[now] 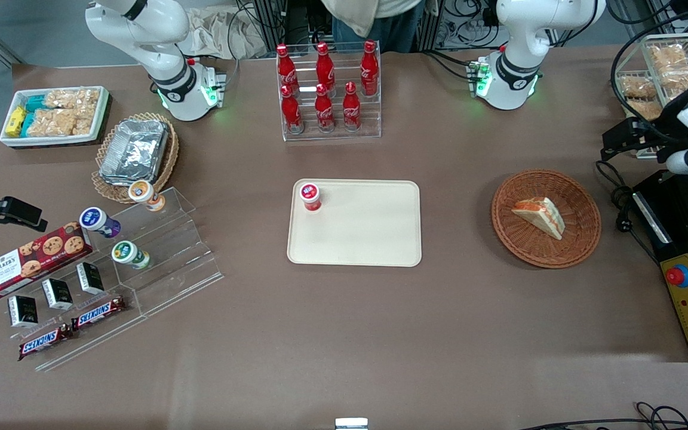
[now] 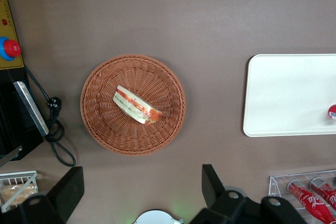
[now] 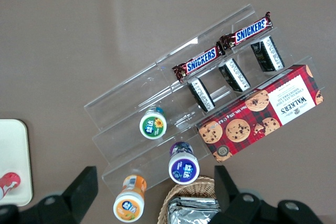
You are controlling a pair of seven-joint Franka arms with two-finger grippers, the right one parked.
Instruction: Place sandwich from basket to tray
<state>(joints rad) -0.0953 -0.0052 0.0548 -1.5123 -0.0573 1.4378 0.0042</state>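
Note:
The sandwich (image 1: 540, 216), a white bread wedge with orange-red and green filling, lies in the round reddish-brown wicker basket (image 1: 583, 239). Both also show in the left wrist view, the sandwich (image 2: 136, 106) in the basket (image 2: 100, 121). The cream-beige tray (image 1: 368, 230) lies on the table toward the middle, apart from the basket; it also shows in the left wrist view (image 2: 289, 95). My left gripper (image 1: 619, 140) hangs high above the table, a little farther from the front camera than the basket. In the wrist view the gripper (image 2: 139, 187) is open and empty, with dark fingers (image 2: 68, 190) wide apart.
A small red-capped bottle (image 1: 310, 196) stands on a corner of the tray. A clear rack of red cola bottles (image 1: 327, 89) stands farther back. A black box with a red button (image 1: 687, 298) and cables (image 1: 616, 203) lie beside the basket. A wire rack of snacks (image 1: 660, 71) stands near the gripper.

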